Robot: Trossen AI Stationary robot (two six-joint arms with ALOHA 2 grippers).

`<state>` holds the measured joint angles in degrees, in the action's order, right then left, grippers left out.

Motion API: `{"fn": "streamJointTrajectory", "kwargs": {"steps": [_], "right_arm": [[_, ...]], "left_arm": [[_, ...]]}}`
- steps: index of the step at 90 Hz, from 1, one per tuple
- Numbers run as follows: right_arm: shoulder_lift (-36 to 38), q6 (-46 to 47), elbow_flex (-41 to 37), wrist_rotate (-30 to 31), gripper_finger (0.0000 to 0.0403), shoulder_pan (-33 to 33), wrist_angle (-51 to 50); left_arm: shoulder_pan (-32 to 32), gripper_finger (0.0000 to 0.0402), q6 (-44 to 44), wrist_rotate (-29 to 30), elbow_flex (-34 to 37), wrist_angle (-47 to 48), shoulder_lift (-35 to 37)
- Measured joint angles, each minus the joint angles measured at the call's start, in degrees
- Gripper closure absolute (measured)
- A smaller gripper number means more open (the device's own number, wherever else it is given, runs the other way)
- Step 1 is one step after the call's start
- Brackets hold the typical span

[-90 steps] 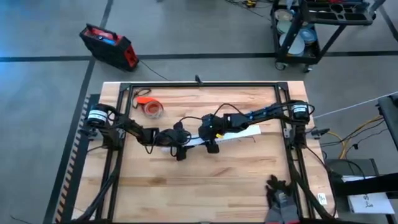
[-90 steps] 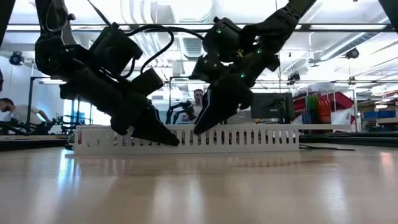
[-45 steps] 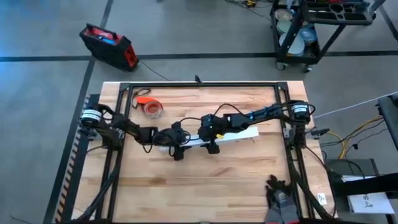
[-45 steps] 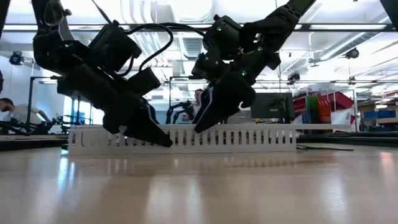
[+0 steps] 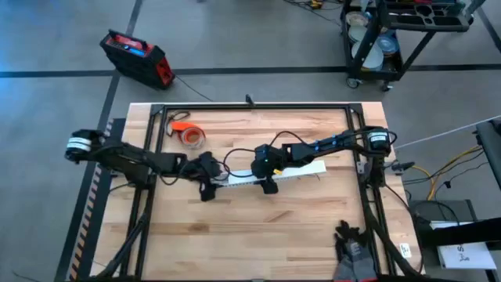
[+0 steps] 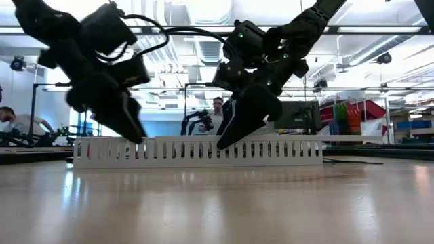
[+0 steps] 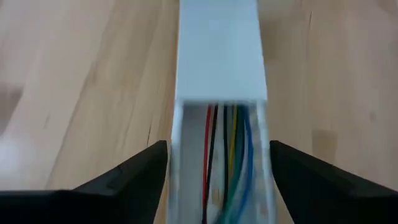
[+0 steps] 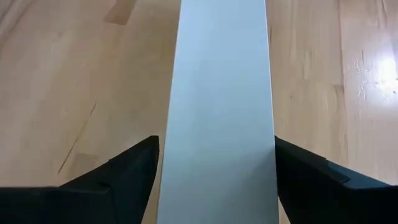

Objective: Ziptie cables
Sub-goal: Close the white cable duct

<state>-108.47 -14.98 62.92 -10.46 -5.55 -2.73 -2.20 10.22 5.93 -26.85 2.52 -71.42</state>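
Observation:
A long white slotted channel (image 5: 293, 172) lies on the wooden table. Its right part carries a white cover (image 7: 221, 50). The cables (image 7: 224, 162), thin red, black, yellow, blue and green wires, lie inside its uncovered part. The ziptie is out of view. My left gripper (image 5: 205, 189) is open at the channel's left end, one finger on either side, tips about level with its top (image 6: 137, 137). My right gripper (image 5: 268, 186) is open over the channel's middle, its fingers flanking the covered part (image 8: 217, 140) and slanting down from above. My left gripper's fingers (image 7: 143, 168) stand beside the channel's two long walls; I cannot tell whether they touch. My right gripper's fingers (image 8: 134, 165) stand close against the cover's two long edges (image 8: 171, 143), lying across the channel; I cannot tell whether they touch it.
An orange tape roll (image 5: 190, 137) sits at the far left of the table. A dark frame (image 5: 250, 106) runs round the table's edge. Dark gloves (image 5: 352, 239) lie near the near right corner. People (image 6: 217, 108) show in the room beyond.
My left gripper has drawn back toward the table's left edge along the channel and risen, from tips pressed low at the channel's side to about its top.

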Motion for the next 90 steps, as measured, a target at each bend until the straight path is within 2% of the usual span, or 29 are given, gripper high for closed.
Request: {"fn": "streamJointTrajectory", "kwargs": {"steps": [14, 36, 47, 70, 90], "right_arm": [[0.0, 0.0, 0.0, 0.0, 0.0132, -0.3, 0.3], [0.0, 0.3, -0.1, 0.0, 0.0112, -0.4, 0.6], [0.0, 0.4, -0.1, 0.0, 0.0106, -0.5, 0.7], [0.0, 0.5, -0.4, 0.0, 0.0101, -0.5, 1.3], [-0.1, 0.9, -0.8, -0.1, 0.0109, -0.5, 3.0]], "left_arm": [[-0.6, 0.0152, 0.4, 0.7, 2.3, -3.0, 1.0], [-0.7, 0.0158, 0.6, 0.9, 5.8, -20.0, -5.9], [-0.8, 0.0151, 0.0, 1.0, 5.5, -20.8, -8.3], [-0.8, 0.0132, -0.7, 0.9, 5.0, -21.2, -7.4], [-1.8, 0.0129, 0.1, 1.6, 5.4, -30.3, -14.8]]}}
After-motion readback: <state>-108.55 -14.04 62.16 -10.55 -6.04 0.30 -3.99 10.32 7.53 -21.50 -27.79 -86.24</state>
